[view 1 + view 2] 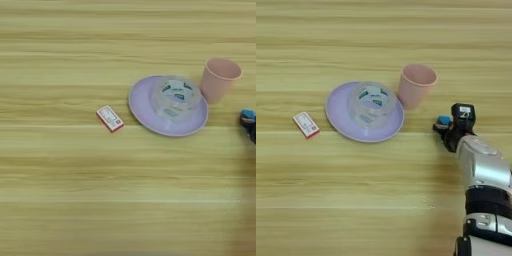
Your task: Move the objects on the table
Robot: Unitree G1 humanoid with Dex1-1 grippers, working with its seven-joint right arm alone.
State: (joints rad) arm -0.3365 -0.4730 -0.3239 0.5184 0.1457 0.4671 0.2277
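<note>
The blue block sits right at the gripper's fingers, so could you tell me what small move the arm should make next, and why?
Probably letting go of the blue block on the table, if the right gripper does have hold of it; the views do not settle that. The block is at the fingertips, to the right of the pink cup and the purple plate carrying the tape roll, so letting go there should keep clear of the cup.

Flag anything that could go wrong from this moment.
The gripper sits right at the tiny blue block; whether it holds it is unclear, so the block might slip or be pushed away. The upright pink cup stands close to the arm's left, so a sweep toward the purple plate could tip it.
</note>
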